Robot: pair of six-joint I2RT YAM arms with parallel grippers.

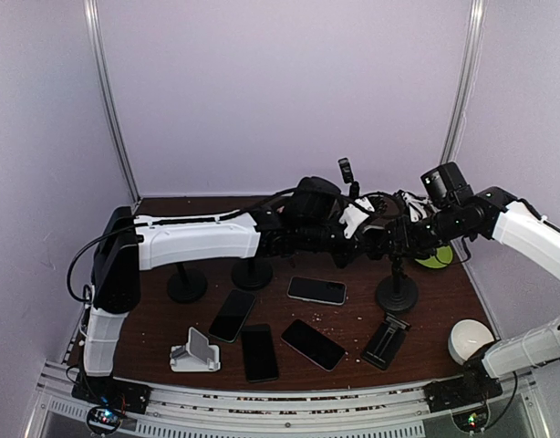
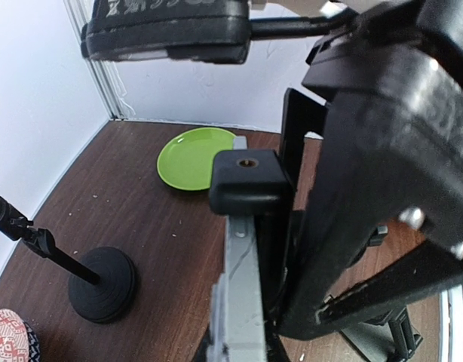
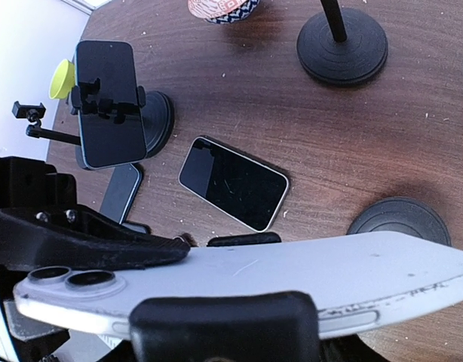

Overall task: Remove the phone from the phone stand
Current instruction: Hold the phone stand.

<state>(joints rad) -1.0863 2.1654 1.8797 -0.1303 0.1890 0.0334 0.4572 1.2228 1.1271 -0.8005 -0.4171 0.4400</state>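
The silver-white phone (image 1: 357,216) is held in my left gripper, above the table's middle right. In the left wrist view its edge (image 2: 243,286) runs up to my right gripper's finger (image 2: 246,181). In the right wrist view its back (image 3: 307,275) fills the foreground, with my right gripper's finger over its near edge. My left gripper (image 1: 348,233) is shut on the phone; one finger (image 3: 88,241) lies on its back by the lenses. My right gripper (image 1: 400,233) is at the phone, closing on it.
Several phones lie flat at the front (image 1: 316,290) (image 1: 232,315) (image 1: 313,344). A white stand (image 1: 196,354), a fallen black stand (image 1: 386,342), two round bases (image 1: 187,285) (image 1: 253,272), a green plate (image 1: 435,258) and a white round object (image 1: 469,339) are around. Another stand holds a phone (image 3: 109,102).
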